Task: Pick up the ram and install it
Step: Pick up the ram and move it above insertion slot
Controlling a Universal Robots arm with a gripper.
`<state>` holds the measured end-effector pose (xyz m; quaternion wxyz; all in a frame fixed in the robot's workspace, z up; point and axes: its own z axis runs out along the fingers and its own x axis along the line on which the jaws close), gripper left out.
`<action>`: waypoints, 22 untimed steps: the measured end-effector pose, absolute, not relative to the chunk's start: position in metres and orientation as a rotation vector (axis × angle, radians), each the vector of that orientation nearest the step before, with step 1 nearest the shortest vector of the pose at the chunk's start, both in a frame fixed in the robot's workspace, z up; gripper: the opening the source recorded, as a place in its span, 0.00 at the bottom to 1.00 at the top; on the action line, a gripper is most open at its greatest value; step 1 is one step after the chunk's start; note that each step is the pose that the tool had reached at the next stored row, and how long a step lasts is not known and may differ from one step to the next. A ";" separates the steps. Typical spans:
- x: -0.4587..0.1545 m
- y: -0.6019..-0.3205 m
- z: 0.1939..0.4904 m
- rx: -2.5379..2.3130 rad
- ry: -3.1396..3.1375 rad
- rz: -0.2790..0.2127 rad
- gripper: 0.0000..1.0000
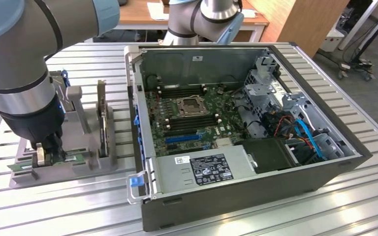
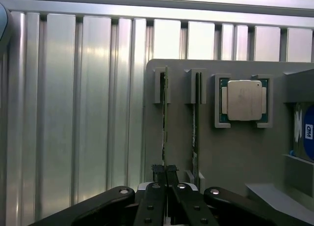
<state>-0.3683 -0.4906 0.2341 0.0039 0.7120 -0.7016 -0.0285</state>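
1. The black two-fingered end effector is lowered onto the near end of a grey moulded holder tray. Its fingertips are pressed together on the top edge of the ram, a long, narrow green circuit-board stick. The ram is held on edge just above the tray's outermost slot.

2. A second thin green stick is seated on edge in the neighbouring slot, just beside the ram and apart from the fingers.

3. A square silver-capped processor is set in a pocket of the tray. A silver drive with a blue label is partly seen past it.

4. A tall upright expansion card is held in the tray, between the end effector and the open dark grey computer case.

5. Inside the case, a green motherboard with a square socket, a silver power supply with a black-and-white label and blue cables are exposed.

6. Tray and case are carried on a desk of ribbed aluminium slats.

7. Beyond the desk, wooden furniture is seen, with loose cables on the floor at the exterior view's right.
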 end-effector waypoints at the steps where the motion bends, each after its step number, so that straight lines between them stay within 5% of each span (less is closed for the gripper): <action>1: -0.368 -0.491 0.235 2.230 -2.200 -0.089 0.11; 22: -0.368 -0.491 0.242 2.221 -2.208 -0.089 0.11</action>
